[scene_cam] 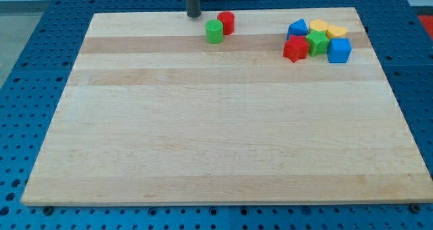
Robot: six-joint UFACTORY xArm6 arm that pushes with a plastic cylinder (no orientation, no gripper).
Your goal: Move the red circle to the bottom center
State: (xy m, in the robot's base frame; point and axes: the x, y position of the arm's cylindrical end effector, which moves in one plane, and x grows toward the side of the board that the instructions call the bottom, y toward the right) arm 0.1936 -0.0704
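The red circle (226,22), a short red cylinder, stands near the board's top edge, a little right of centre. A green cylinder (214,32) touches it at its lower left. My tip (193,15) rests on the board at the top edge, to the left of both, apart from them by a small gap.
The wooden board (223,135) lies on a blue perforated table. At the top right is a tight cluster: a red star (295,49), a green star (316,42), a blue cube (339,51), a blue block (297,28) and two yellow blocks (336,32).
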